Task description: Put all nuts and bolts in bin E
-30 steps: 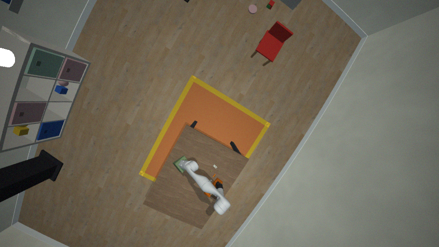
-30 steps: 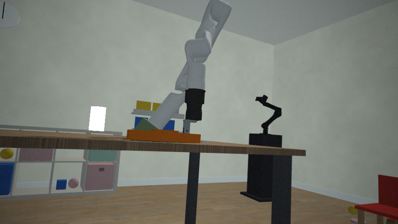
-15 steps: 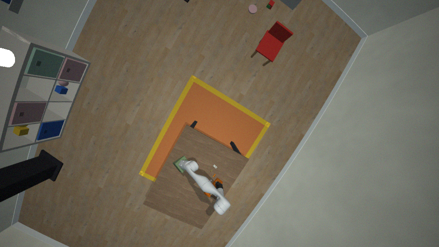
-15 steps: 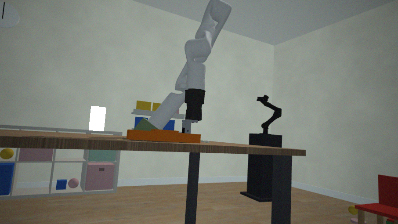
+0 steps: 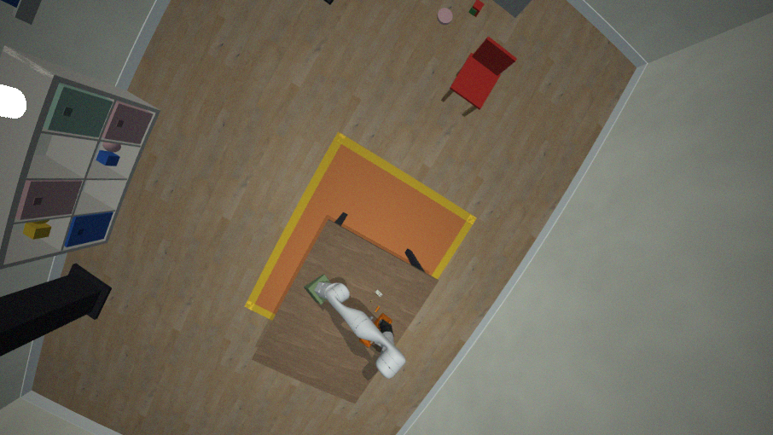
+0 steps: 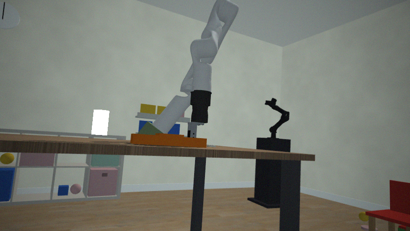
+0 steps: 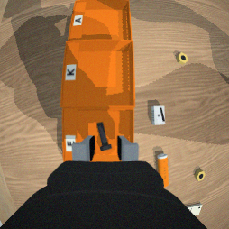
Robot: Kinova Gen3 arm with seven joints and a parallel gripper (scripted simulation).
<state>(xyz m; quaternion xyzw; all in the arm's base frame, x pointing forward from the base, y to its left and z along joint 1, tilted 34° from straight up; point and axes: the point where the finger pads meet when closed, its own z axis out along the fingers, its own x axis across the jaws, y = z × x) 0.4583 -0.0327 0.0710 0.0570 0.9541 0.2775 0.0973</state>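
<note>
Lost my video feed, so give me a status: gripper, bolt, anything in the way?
Gripper open over bin E. Dark bolt released, lying inside it. Two nuts still on the table. Nothing in the way.

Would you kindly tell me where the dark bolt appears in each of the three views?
Top: not visible; the arm covers the bins.
Exterior: not visible, hidden behind the orange bin wall.
Wrist: lower centre, bolt inside bin E, between the open gripper fingers.
Shared landmark: the orange bins.
</note>
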